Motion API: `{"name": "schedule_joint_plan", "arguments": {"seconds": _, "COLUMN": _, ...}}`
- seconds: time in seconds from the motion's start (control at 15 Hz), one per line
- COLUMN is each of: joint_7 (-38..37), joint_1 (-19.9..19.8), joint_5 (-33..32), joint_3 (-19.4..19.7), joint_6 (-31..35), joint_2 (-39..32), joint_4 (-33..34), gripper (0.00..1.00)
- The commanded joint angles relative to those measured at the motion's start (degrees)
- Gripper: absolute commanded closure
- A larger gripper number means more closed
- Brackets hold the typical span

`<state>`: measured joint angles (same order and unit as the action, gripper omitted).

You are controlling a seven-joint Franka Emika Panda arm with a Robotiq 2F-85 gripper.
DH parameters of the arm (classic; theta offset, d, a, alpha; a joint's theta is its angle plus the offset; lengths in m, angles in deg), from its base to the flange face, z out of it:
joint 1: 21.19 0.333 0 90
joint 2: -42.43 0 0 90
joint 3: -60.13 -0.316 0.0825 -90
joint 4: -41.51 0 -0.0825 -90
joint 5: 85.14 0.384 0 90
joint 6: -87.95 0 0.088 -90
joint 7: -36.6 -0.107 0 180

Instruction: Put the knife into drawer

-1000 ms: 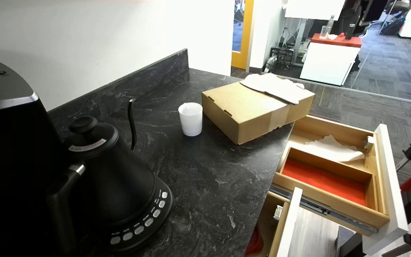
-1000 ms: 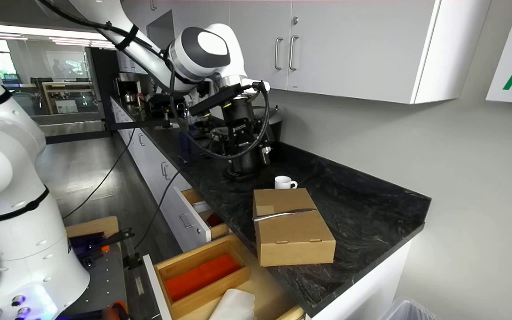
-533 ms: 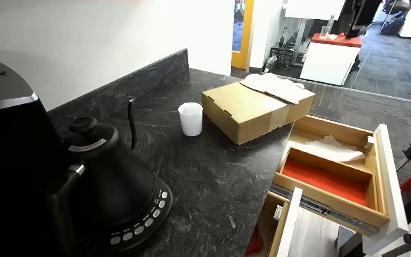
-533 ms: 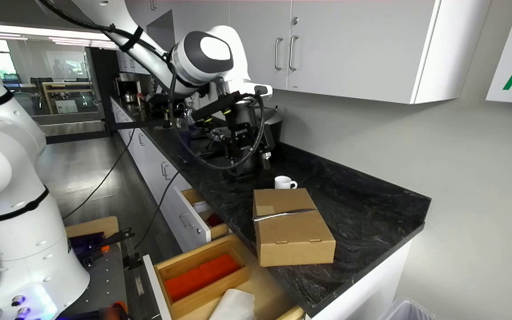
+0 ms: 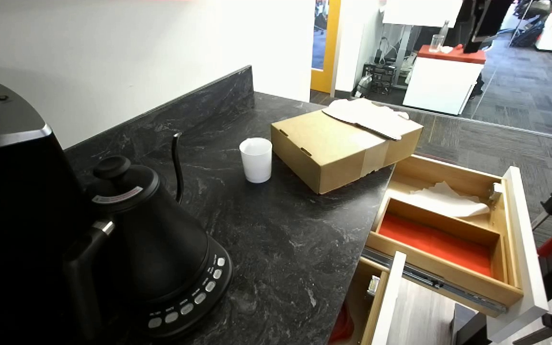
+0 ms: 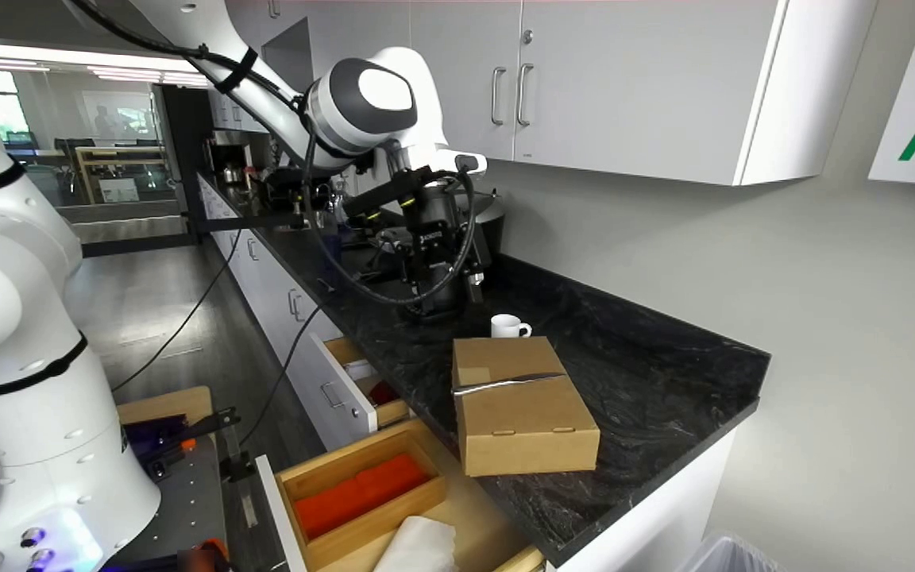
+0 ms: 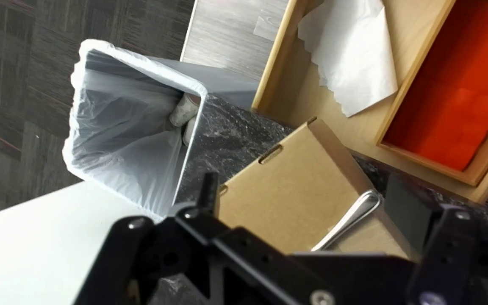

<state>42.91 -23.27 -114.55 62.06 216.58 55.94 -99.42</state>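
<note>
Knife (image 7: 353, 216) lay below wide-spread, empty fingers (image 7: 410, 209).
Atop the cardboard box (image 7: 288, 197), its long axis slanted across their closing line.

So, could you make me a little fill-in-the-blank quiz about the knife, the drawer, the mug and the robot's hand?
1. The knife lies on top of a brown box made of ____.
2. The drawer with the red-orange lining is not shut but ____.
3. The mug near the box is coloured ____.
4. In the wrist view, the hand has its fingers spread and is gripping ____.

Missing words: cardboard; open; white; nothing.
</note>
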Motion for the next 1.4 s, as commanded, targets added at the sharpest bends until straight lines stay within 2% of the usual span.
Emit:
{"name": "schedule_joint_plan", "arguments": {"seconds": 0.0, "joint_7": 8.8, "joint_1": 1.8, "joint_5": 6.4, "joint_3": 0.7, "joint_6": 9.3, "joint_2": -6.2, "joint_4": 3.8, "gripper": 0.0}}
{"name": "schedule_joint_plan", "arguments": {"seconds": 0.27, "joint_7": 22.0, "joint_1": 4.1, "joint_5": 17.2, "joint_3": -0.6, "joint_6": 18.1, "joint_2": -15.1, "joint_4": 10.3, "gripper": 0.0}}
{"name": "schedule_joint_plan", "arguments": {"seconds": 0.53, "joint_7": 39.6, "joint_1": 2.9, "joint_5": 36.2, "joint_3": -4.9, "joint_6": 22.7, "joint_2": -21.9, "joint_4": 15.6, "gripper": 0.0}}
{"name": "schedule_joint_plan", "arguments": {"seconds": 0.6, "joint_7": 41.8, "joint_1": -1.8, "joint_5": 41.3, "joint_3": -10.4, "joint_6": 23.3, "joint_2": -23.2, "joint_4": 16.7, "gripper": 0.0}}
{"name": "schedule_joint_plan", "arguments": {"seconds": 0.73, "joint_7": 47.8, "joint_1": -6.8, "joint_5": 51.7, "joint_3": -15.7, "joint_6": 21.1, "joint_2": -25.3, "joint_4": 19.7, "gripper": 0.0}}
{"name": "schedule_joint_plan", "arguments": {"seconds": 0.8, "joint_7": 51.4, "joint_1": -7.2, "joint_5": 56.7, "joint_3": -16.0, "joint_6": 20.4, "joint_2": -26.1, "joint_4": 20.6, "gripper": 0.0}}
{"name": "schedule_joint_plan", "arguments": {"seconds": 0.87, "joint_7": 54.6, "joint_1": -6.2, "joint_5": 61.0, "joint_3": -14.4, "joint_6": 19.5, "joint_2": -26.4, "joint_4": 21.0, "gripper": 0.0}}
{"name": "schedule_joint_plan", "arguments": {"seconds": 1.0, "joint_7": 59.4, "joint_1": -7.3, "joint_5": 65.9, "joint_3": -14.0, "joint_6": 17.5, "joint_2": -27.1, "joint_4": 21.9, "gripper": 0.0}}
{"name": "schedule_joint_plan", "arguments": {"seconds": 1.13, "joint_7": 60.1, "joint_1": -6.9, "joint_5": 66.7, "joint_3": -12.2, "joint_6": 16.1, "joint_2": -27.5, "joint_4": 22.1, "gripper": 0.0}}
{"name": "schedule_joint_plan", "arguments": {"seconds": 1.33, "joint_7": 57.2, "joint_1": -6.6, "joint_5": 66.0, "joint_3": -9.8, "joint_6": 13.8, "joint_2": -28.1, "joint_4": 22.2, "gripper": 0.0}}
